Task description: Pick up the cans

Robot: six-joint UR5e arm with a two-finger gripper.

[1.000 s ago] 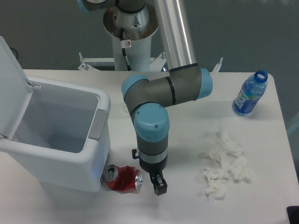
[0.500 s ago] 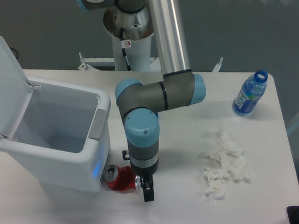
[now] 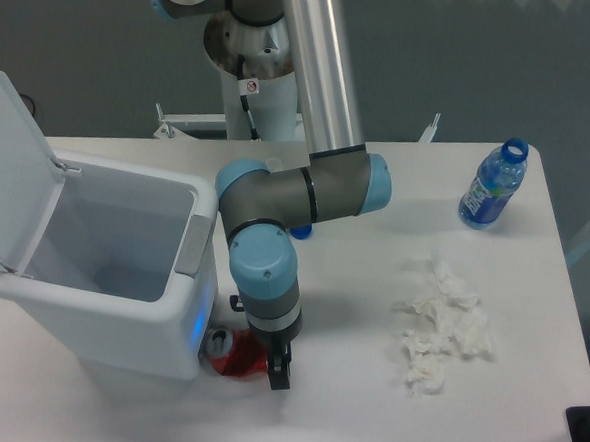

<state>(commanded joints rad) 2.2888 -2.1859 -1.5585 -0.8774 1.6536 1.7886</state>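
Gripper (image 3: pixel 278 372) low over red can (image 3: pixel 229 351), beside bin (image 3: pixel 183 326)

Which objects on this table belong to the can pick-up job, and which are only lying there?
Job:
- crushed red aluminium can
- black two-finger pincer, right above the can

Lying about:
- blue plastic bottle
- crumpled white tissues
- open white plastic bin

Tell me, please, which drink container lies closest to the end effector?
The crushed red aluminium can beside the white bin, under the end effector; the blue plastic bottle stands far off.
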